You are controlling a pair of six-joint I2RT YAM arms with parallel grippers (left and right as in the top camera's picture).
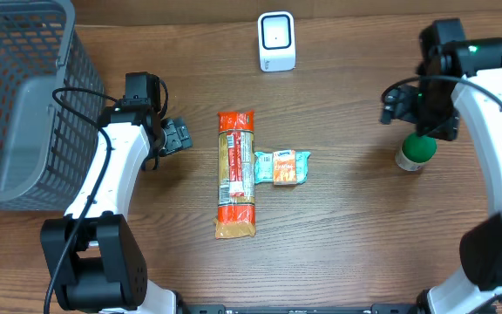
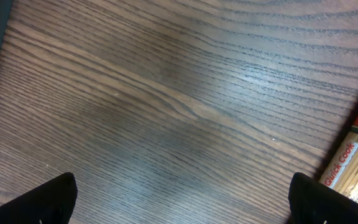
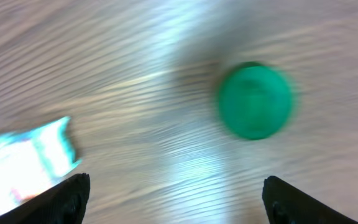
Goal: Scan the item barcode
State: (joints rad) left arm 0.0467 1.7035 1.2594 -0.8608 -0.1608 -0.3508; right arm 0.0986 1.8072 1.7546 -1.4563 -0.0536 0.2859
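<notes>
basket (image 1: 16, 96) at upper left of the desk (image 1: 347, 227); scanner (image 1: 276, 41) top centre; pasta packet (image 1: 236, 173) mid-frame, snack packet (image 1: 282, 167) touching its right side; bottle (image 1: 417, 151) well apart at right.

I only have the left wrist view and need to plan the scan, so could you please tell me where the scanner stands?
Observer: The white scanner stands at the far edge of the table, beyond the pasta packet.
Operator: Thank you; is the right gripper holding anything?
Observer: No, the right gripper is open and empty, close to a green-capped bottle.
</notes>
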